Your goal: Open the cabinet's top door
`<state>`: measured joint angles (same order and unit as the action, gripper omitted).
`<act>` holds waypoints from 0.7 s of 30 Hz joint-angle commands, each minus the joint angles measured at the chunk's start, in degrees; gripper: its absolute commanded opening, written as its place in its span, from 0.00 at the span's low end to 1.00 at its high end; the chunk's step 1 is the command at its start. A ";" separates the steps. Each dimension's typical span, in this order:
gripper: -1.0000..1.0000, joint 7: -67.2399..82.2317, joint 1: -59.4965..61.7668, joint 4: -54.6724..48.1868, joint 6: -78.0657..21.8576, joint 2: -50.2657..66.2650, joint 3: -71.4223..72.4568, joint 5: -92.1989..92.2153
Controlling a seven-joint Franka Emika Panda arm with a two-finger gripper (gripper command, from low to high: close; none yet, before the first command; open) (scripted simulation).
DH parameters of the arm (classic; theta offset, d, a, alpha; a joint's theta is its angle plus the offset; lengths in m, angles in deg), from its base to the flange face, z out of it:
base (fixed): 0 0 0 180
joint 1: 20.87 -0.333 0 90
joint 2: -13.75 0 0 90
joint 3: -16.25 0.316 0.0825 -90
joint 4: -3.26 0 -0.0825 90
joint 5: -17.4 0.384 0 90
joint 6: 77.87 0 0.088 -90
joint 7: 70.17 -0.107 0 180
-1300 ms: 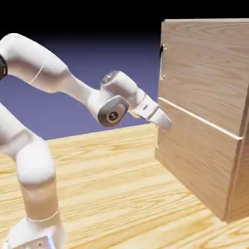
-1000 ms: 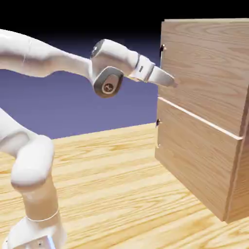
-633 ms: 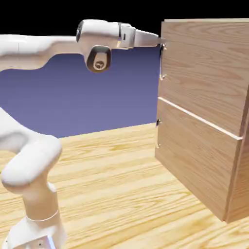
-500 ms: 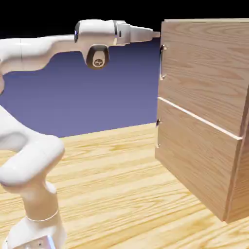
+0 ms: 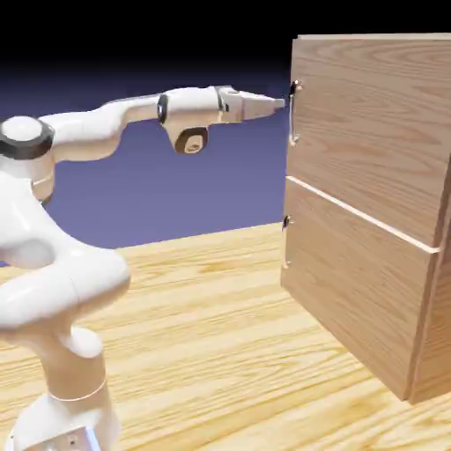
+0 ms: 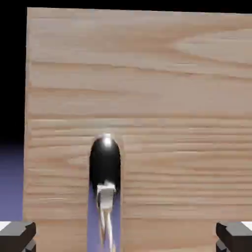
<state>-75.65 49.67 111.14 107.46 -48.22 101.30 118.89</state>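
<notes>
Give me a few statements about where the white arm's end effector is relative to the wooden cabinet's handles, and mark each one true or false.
1. The end effector is level with the small dark metal handle of the upper light-wood door. True.
2. The end effector's fingers are closed together. False: the grey fingertips stand wide apart.
3. The upper door has swung open. False: it sits flush with the large light-wood cabinet.
4. The end effector is at the lower door's handle. False: it is well above it.
5. In the hand view, the handle lies between the fingertips. True.
</notes>
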 commanded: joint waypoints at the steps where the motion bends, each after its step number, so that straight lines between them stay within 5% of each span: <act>1: 0.50 0.00 0.00 0.00 0.00 0.00 0.00 0.00; 6: 0.50 -2.74 9.80 -7.97 -2.27 -1.64 2.77 -1.04; 7: 0.00 -2.74 9.80 -7.97 -2.27 -1.64 2.77 -1.04; 21: 0.00 19.95 -6.19 10.60 -22.47 -13.89 -13.24 27.82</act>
<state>-55.71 43.49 121.74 84.94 -62.12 88.07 146.73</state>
